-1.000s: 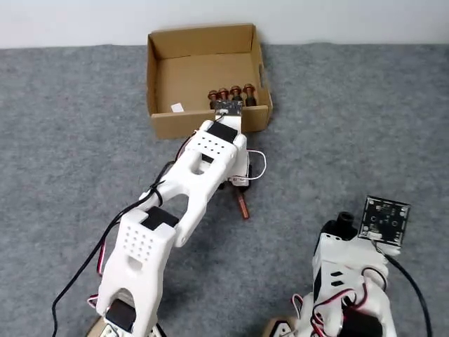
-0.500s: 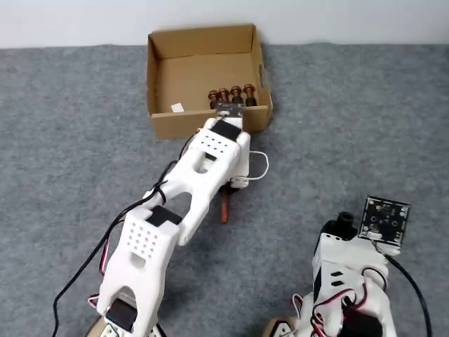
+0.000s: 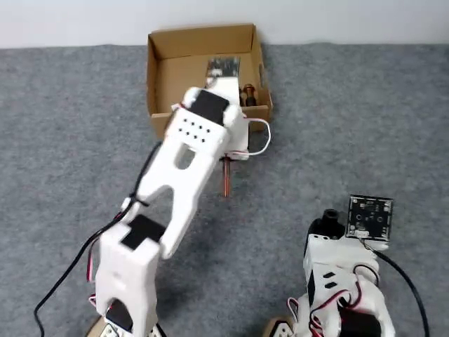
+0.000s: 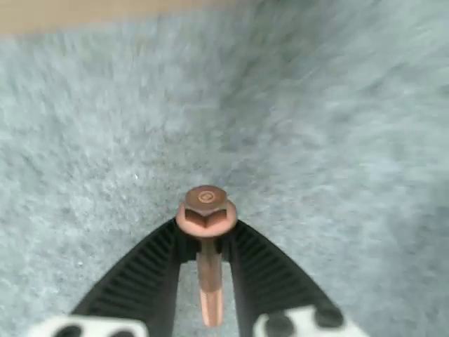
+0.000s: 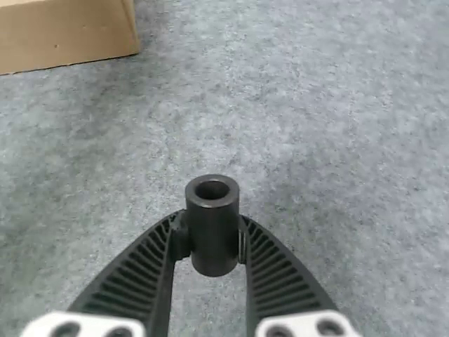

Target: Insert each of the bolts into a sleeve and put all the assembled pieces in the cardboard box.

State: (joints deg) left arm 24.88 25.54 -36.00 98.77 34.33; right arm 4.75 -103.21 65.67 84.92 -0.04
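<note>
From where I stand, the left gripper (image 4: pixel 205 232) is clamped on a copper bolt (image 4: pixel 205 210), its fingers just under the hex head and the shank running back between them. It hangs over the grey carpet (image 3: pixel 365 105), just in front of the cardboard box (image 3: pixel 200 31). The right gripper (image 5: pixel 210 239), well apart, pinches a black sleeve (image 5: pixel 212 217), its open bore clear of the fingers. I'd say the mating wants the shank lined up dead on that bore first, then a slow, straight feed with both grips firm. Assembled pieces (image 3: pixel 248 93) sit in the box's near right corner.
</note>
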